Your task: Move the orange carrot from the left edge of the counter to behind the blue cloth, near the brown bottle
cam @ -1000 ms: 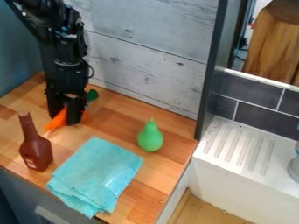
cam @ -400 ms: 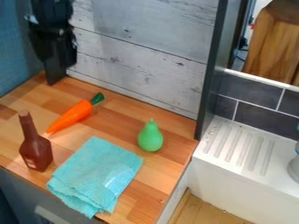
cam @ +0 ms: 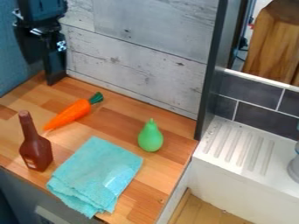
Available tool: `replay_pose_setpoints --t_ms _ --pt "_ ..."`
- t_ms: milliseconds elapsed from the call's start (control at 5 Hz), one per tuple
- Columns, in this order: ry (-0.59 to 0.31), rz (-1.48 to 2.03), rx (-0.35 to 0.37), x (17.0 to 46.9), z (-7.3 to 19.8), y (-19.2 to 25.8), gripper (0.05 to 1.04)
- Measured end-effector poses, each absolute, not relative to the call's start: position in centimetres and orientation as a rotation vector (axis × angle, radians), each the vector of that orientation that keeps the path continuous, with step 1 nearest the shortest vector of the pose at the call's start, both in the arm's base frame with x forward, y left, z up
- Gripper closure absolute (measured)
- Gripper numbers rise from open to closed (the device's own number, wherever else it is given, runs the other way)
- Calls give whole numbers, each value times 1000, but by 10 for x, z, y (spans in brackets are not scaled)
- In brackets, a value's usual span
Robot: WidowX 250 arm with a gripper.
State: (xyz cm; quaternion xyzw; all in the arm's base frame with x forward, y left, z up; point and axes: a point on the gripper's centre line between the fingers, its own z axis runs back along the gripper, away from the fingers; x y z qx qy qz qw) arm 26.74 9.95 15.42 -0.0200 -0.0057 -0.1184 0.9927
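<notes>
A turquoise cloth [cam: 96, 175] (loosely folded) is flanked by an upright brown bottle [cam: 36, 151] and a green pear [cam: 151, 138] on the wooden counter [cam: 140, 199]. Beyond, an orange carrot [cam: 70, 113] is laid. Farthest, the gripper [cam: 52, 40] is raised; its opening and hold cannot be told.

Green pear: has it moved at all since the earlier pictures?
No, the green pear has not visibly moved; it stands in the same spot, left of the dark upright strip.
</notes>
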Motion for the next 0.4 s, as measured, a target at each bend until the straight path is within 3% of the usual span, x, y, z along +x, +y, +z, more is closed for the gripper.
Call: replay_pose_setpoints --t_ms 400 --pt "76 -356 -14 246 108 61 80"
